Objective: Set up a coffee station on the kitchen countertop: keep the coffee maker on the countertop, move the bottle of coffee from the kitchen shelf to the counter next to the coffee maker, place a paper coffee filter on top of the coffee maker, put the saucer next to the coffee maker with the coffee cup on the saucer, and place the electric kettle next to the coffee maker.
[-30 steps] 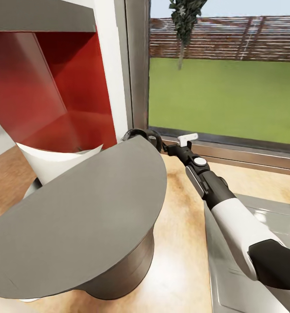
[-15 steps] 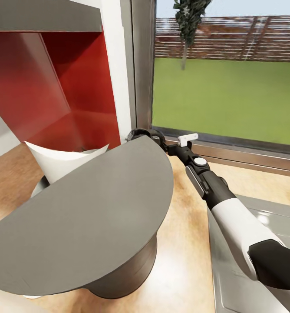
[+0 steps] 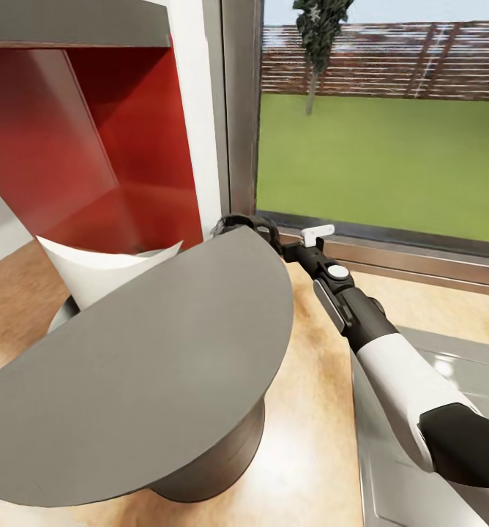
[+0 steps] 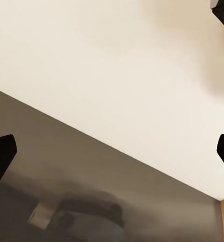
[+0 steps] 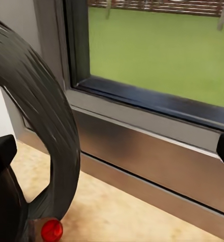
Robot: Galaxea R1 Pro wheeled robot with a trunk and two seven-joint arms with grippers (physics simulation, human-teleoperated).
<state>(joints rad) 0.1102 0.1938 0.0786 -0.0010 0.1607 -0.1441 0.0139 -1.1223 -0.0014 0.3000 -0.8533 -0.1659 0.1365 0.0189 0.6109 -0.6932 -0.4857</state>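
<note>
The coffee maker's flat grey half-round top (image 3: 149, 373) fills the near left of the head view. Behind its far left edge rises the white paper coffee filter (image 3: 91, 272); what it rests on is hidden. My right arm reaches past the top's far edge, and my right gripper (image 3: 263, 236) is at the electric kettle's black handle (image 3: 237, 221). In the right wrist view that ribbed handle loop (image 5: 46, 116), with a red button (image 5: 51, 229), sits beside one dark fingertip (image 5: 2, 151). The right gripper (image 5: 112, 151) is open. My left gripper (image 4: 112, 151) is open and holds nothing.
The tan kitchen countertop (image 3: 310, 417) runs under the coffee maker. A steel sink (image 3: 449, 366) lies at the right under my forearm. A window with a metal sill (image 3: 405, 256) stands just behind the kettle, and a red alcove (image 3: 91, 146) at the left.
The head view has shifted slightly to the left, so everything sits a little further right. My right arm and the kettle handle have barely moved.
</note>
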